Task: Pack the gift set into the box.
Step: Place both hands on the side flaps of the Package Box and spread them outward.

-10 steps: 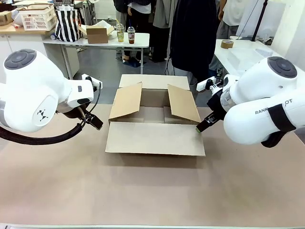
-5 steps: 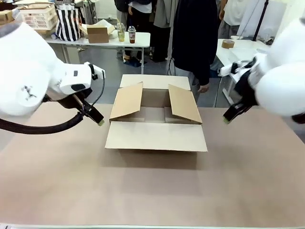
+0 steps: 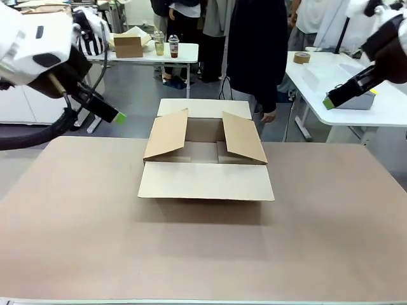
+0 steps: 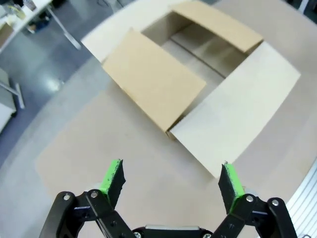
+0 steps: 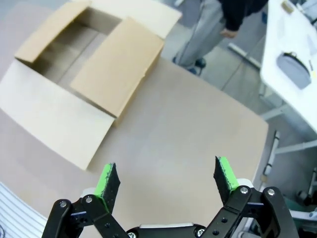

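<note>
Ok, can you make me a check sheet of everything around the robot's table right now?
Surface: brown table, flat, no spills seen.
Job's things: box sits mid-table, flaps open; nothing seen in the part of its inside that shows.
Clutter: nothing seen.
Claws: left claw open, up in the air left of the box; right claw open, up on its right; both hold nothing.
Cables: black cable loops at the robot's left side.
Surroundings: person behind the table; tape roll on a white side table.

Brown table [image 3: 82, 241], open box [image 3: 205, 183] resting centre, seemingly empty inside
</note>
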Motion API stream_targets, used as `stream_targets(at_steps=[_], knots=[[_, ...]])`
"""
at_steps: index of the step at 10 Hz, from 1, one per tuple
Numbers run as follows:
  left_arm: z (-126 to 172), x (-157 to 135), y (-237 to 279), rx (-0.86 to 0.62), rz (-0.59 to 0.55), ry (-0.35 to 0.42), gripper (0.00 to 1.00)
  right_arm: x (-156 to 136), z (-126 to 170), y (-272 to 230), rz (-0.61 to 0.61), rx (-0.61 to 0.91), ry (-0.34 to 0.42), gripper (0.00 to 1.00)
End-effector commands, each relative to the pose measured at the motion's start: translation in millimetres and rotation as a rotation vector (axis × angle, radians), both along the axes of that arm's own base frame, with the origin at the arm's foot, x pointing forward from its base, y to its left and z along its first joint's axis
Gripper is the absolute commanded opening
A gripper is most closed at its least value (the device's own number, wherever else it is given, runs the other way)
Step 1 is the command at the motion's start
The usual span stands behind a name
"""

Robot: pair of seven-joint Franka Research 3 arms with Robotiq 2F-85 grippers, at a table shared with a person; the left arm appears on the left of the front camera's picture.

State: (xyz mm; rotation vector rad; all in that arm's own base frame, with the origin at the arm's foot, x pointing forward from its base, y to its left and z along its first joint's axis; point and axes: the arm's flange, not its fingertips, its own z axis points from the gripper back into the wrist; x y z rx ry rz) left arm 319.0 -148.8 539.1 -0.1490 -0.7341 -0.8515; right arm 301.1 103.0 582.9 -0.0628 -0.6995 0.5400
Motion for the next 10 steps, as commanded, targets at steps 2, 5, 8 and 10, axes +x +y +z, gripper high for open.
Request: stream_targets(at_steps=[2,5,8,10], knots=[[0,0,0,0.000,0.000,0.000,1.00,10,-16,14,0.071,0.036,0.135,1.00],[14,13,49,-0.540,-0.286,0.433,1.00,25,5,1,0.208,0.645,0.538,1.00],[7,3,103,-0.906,-0.241,0.432,1.00,43,-9,-67,0.052,1.240,0.698,1.00],[-6,3,120,-0.949,-0.199,0.419,1.00,39,-28,-93,-0.044,1.444,0.593,1.00]])
